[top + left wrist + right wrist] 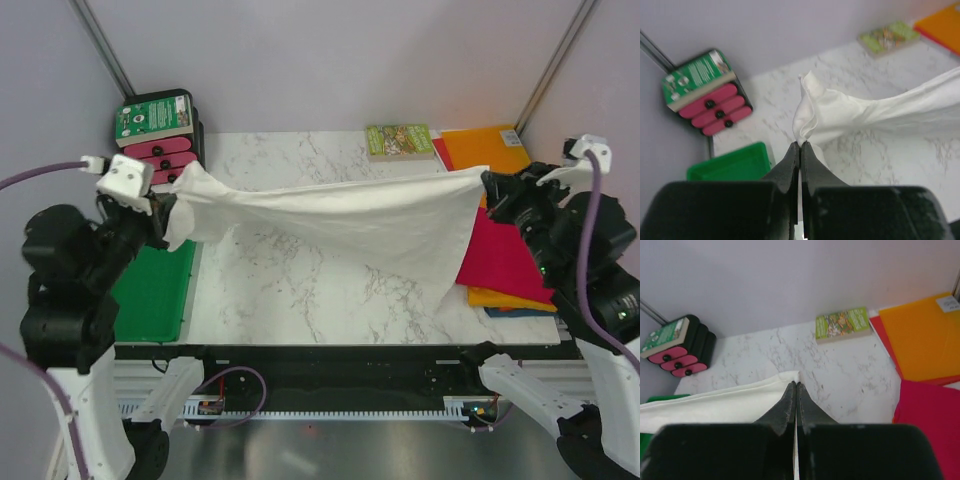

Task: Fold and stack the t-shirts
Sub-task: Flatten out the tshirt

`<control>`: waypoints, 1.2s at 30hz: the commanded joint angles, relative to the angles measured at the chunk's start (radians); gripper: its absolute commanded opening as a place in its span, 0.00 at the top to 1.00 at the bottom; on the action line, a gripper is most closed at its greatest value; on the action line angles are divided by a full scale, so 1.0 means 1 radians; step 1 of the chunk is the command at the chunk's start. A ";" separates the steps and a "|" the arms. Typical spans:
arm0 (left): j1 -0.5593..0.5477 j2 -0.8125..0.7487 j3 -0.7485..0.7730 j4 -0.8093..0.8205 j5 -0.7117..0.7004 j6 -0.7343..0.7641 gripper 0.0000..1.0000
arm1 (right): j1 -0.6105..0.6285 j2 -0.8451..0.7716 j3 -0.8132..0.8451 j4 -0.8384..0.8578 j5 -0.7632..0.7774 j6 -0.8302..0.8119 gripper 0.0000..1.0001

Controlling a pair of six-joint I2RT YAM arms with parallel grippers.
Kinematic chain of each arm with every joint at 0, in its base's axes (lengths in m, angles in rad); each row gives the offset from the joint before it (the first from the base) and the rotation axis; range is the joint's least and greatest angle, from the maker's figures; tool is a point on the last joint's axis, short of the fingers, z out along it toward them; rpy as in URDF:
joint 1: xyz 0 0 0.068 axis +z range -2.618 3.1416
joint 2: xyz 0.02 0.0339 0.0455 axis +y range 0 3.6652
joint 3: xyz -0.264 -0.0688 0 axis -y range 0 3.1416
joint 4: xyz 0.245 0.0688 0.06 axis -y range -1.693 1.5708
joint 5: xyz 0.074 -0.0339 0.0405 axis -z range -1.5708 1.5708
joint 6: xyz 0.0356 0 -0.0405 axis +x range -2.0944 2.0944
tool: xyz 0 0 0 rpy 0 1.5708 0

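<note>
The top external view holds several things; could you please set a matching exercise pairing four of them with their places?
Things:
1. white cloth
2. magenta t-shirt
3. green-covered book
4. green tray

Places:
A. at the far edge of the table
B. left of the table
C. stretched between left pincer and right pincer
D. lying on the orange t-shirt, right side

Pairs: 1-C, 2-D, 3-A, 4-B

White cloth (340,225) stretched above table; magenta t-shirt (500,255) folded.
</note>
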 commanded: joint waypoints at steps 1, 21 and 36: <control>0.009 -0.021 0.247 0.021 -0.079 -0.101 0.98 | 0.003 0.035 0.215 -0.152 -0.016 -0.073 1.00; -0.057 -0.060 0.566 0.006 -0.250 -0.022 0.98 | 0.006 0.032 0.343 -0.167 0.139 -0.089 1.00; -0.055 0.561 0.315 0.466 -0.205 0.008 0.98 | -0.069 0.625 0.275 0.315 0.160 -0.112 1.00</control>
